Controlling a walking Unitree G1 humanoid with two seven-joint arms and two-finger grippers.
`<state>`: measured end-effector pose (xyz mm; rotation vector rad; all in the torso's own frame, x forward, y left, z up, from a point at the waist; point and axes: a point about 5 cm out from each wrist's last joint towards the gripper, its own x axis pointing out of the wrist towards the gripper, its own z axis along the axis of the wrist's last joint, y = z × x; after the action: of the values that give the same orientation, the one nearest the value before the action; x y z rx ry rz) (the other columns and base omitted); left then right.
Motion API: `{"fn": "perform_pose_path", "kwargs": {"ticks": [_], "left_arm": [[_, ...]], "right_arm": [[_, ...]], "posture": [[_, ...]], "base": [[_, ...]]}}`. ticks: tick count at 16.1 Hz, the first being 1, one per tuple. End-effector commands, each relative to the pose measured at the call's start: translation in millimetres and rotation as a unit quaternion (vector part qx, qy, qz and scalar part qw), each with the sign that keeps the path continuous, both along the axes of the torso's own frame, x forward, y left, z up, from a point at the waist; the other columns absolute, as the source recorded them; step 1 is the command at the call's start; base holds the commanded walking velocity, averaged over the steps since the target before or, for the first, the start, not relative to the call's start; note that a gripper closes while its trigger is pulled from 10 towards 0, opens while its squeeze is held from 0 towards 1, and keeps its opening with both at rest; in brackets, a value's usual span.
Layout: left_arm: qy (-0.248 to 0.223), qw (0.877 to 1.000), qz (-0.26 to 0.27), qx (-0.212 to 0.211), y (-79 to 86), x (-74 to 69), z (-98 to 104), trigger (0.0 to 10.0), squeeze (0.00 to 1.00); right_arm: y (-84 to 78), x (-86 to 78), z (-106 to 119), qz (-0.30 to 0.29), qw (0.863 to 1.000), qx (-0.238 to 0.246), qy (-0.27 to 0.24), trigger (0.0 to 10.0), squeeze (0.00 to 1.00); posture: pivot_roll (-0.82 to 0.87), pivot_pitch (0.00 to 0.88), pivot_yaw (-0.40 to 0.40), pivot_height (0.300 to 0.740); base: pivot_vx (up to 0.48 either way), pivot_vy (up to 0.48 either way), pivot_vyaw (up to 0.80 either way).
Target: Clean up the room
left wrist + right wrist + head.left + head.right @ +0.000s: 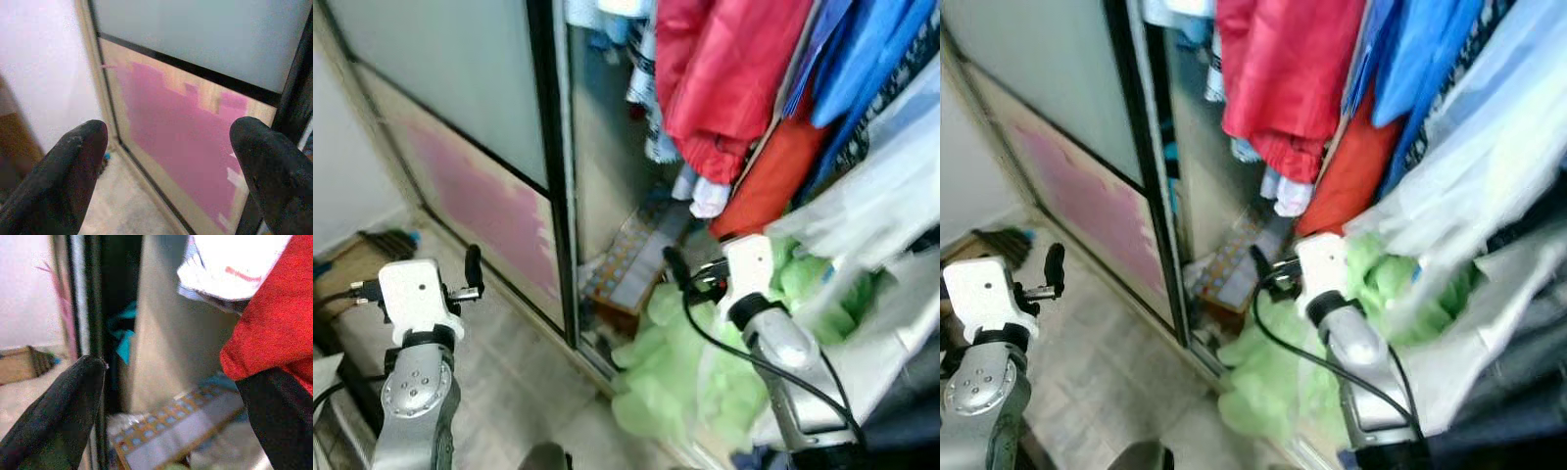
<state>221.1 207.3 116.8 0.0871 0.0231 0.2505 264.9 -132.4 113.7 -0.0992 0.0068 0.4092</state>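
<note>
Green soft cloth heap (pixel 675 372) lies on the floor just below the right gripper (pixel 171 416), fingers apart; left gripper (pixel 171 166), also apart, is farther.

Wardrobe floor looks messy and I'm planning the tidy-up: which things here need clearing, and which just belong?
To clear: green cloth heap; patterned box; white plastic bag.
Belongs: hanging red jacket; blue garments; sliding door.

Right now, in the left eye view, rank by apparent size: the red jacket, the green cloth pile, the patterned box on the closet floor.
1. Green cloth and red jacket look alike in extent; the jacket runs out of frame, so no ranking.
2. Patterned box, clearly smallest.
</note>
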Motion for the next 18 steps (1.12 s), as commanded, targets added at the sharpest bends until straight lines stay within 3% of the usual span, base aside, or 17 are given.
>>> {"fn": "perform_pose_path", "kwargs": {"ticks": [1, 5, 8, 12, 16, 18], "left_arm": [[0.004, 1.000, 0.001, -0.002, -3.0, -1.6, 0.1, 10.0, 0.00], [0.015, 0.999, 0.049, 0.014, 3.0, -20.2, -3.9, 10.0, 0.00], [0.026, 0.998, 0.054, 0.019, 3.8, -29.9, -8.6, 10.0, 0.00], [0.035, 0.997, 0.062, 0.017, 1.6, -34.6, -12.5, 10.0, 0.00], [0.024, 0.997, 0.064, 0.028, 1.2, -19.9, -8.9, 10.0, 0.00], [0.021, 0.997, 0.075, 0.017, 1.4, -22.3, -5.0, 10.0, 0.00]], "right_arm": [[-4.9, -1.1, -2.9, 0.000, 1.000, -0.004, 0.014, 10.0, 0.00], [-19.3, -16.1, -10.5, 0.000, 0.999, -0.011, 0.037, 10.0, 0.00], [-23.9, -19.5, -16.8, 0.001, 0.998, 0.001, 0.066, 10.0, 0.00], [-22.5, -25.9, -20.8, 0.008, 0.997, 0.002, 0.074, 10.0, 0.00], [-18.6, -6.9, -19.7, -0.009, 0.998, 0.016, 0.064, 10.0, 0.00], [-8.1, -8.2, -17.1, 0.014, 0.998, 0.017, 0.059, 10.0, 0.00]], "posture": [[-0.01, 0.007, -0.050, 0.740], [-0.02, 0.004, -0.040, 0.740], [-0.01, 0.006, -0.040, 0.740], [-0.02, 0.002, -0.030, 0.740], [0.00, 0.000, -0.039, 0.740], [0.02, 0.000, -0.047, 0.740]], "base": [[0.000, 0.000, 0.80], [0.000, 0.000, 0.80], [0.000, 0.000, 0.80], [0.000, 0.000, 0.80], [0.000, 0.000, 0.80], [0.000, 0.000, 0.80]]}}
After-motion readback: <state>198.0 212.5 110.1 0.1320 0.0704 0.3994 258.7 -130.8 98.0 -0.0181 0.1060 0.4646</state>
